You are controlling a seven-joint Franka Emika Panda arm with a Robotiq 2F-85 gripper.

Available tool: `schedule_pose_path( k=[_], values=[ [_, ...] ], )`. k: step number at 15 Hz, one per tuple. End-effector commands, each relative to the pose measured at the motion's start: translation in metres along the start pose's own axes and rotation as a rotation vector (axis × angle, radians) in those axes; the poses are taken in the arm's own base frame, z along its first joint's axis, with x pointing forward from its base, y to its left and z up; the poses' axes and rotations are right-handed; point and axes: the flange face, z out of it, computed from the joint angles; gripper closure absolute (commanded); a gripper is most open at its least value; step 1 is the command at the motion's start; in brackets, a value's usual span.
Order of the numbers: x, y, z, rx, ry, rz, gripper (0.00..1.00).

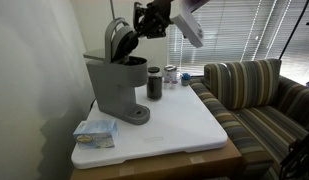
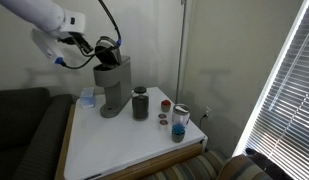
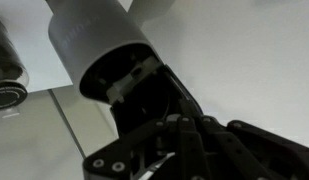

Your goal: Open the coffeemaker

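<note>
The grey coffeemaker [image 1: 112,88] stands on the white table top, and it shows in both exterior views [image 2: 114,88]. Its dark hinged lid [image 1: 120,38] is tilted up and open [image 2: 106,48]. My gripper [image 1: 146,22] is up beside the raised lid, at its top edge [image 2: 86,46]. In the wrist view the coffeemaker's grey rounded body [image 3: 99,40] fills the upper left, and my dark fingers [image 3: 186,135] lie close together against the lid with no gap showing. Nothing is held between them.
A dark glass jar with a black lid stands next to the coffeemaker. Two small jars [image 1: 171,75] [image 1: 184,78] stand behind it. A blue packet [image 1: 94,131] lies at the table's front corner. A striped sofa [image 1: 256,95] adjoins the table. A wall is close behind the machine.
</note>
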Motion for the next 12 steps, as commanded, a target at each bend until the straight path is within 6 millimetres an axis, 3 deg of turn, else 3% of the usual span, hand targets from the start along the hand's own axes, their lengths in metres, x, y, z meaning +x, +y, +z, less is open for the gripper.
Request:
schedule_pose_path(
  k=[1,4,6,8,10,11,12],
  values=[
    [0.005,0.03,-0.059,-0.097,0.016,-0.044,1.0],
    [-0.01,0.049,-0.102,-0.199,-0.002,-0.081,1.0],
    [-0.032,0.067,-0.12,-0.25,-0.049,-0.115,1.0],
    [-0.064,0.089,-0.122,-0.235,-0.15,-0.152,1.0],
    [-0.082,0.11,-0.122,-0.222,-0.244,-0.187,0.96],
    [-0.09,0.121,-0.12,-0.22,-0.297,-0.205,0.71],
    [-0.097,0.13,-0.119,-0.214,-0.348,-0.228,0.71]
  ],
)
